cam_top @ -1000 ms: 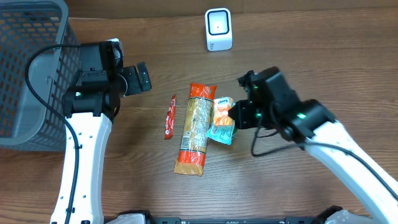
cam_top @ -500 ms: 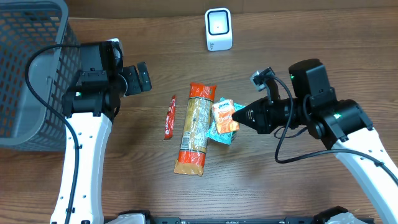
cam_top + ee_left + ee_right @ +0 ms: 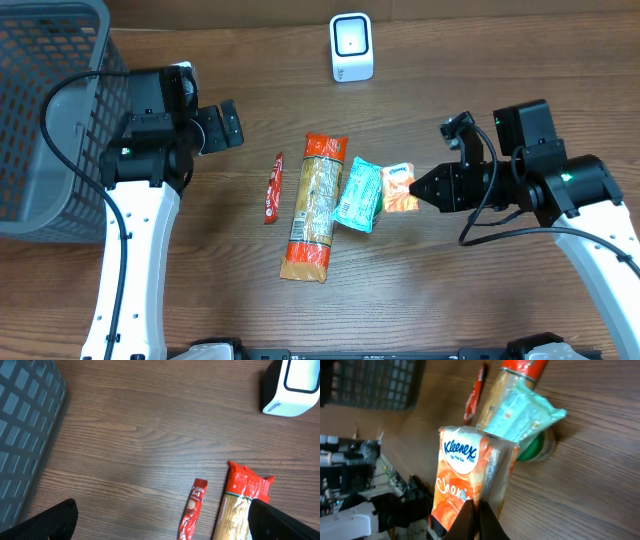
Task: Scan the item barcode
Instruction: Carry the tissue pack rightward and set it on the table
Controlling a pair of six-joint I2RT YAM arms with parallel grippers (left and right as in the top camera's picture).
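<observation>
An orange Kleenex tissue pack hangs just above the table, right of the other items, with my right gripper shut on its edge. In the right wrist view the pack fills the centre, and the thin pinched edge sits between the closed fingers of the gripper. No barcode shows on the faces I see. The white scanner stands at the far edge of the table, also in the left wrist view. My left gripper rests open beside the basket, fingers wide with nothing between them.
A teal packet, a long pasta pack and a red sachet lie side by side mid-table. A grey mesh basket stands at the far left, behind the left arm.
My right gripper has lifted the tissue pack off the teal packet and carried it to the right. The left arm has not moved.
</observation>
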